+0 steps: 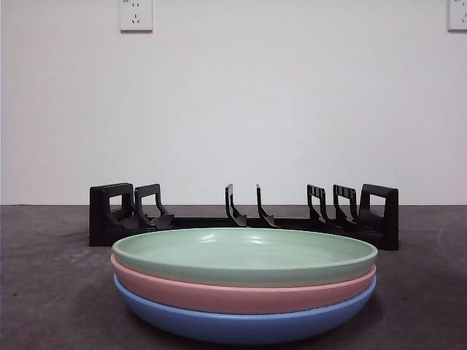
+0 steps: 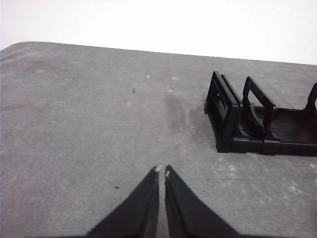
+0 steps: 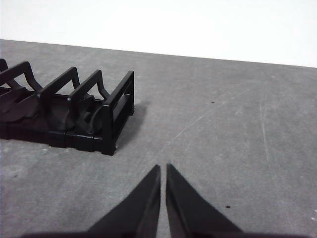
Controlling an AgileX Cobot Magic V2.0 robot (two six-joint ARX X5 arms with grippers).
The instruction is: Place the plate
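Note:
Three plates are stacked at the near middle of the table in the front view: a green plate [image 1: 244,255] on top, a pink plate [image 1: 241,293] under it, a blue plate [image 1: 244,324] at the bottom. A black plate rack [image 1: 244,215] with upright dividers stands behind them, empty. My left gripper [image 2: 161,171] is shut and empty above bare table, off one end of the rack [image 2: 257,119]. My right gripper [image 3: 163,167] is shut and empty off the rack's other end [image 3: 74,111]. Neither gripper shows in the front view.
The grey table top [image 1: 51,292] runs to a white wall with two sockets [image 1: 136,14] high up. Open table lies on both sides of the plates and rack.

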